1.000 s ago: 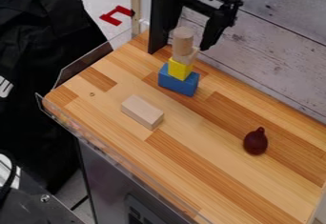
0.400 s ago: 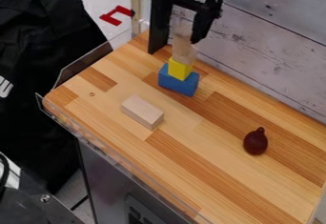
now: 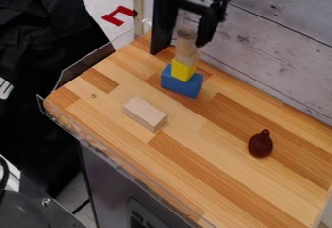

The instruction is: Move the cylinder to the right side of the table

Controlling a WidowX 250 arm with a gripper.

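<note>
Evidently at the grasping step, I hold my tool (image 3: 187, 40) open about the cylinder (image 3: 186, 36), which tops the stack above the yellow block (image 3: 183, 70) on the desk (image 3: 214, 139); next I should close gently and lift straight up.

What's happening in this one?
A robot arm has its gripper at the wooden cylinder, which tops a stack at the table's back, just right of the image's middle. Below it are a small wooden piece, a yellow block and a blue block. I can't tell whether the cylinder is gripped. It is not yet at the table's right side. A pale block and a dark red object lie apart from the stack.
</note>
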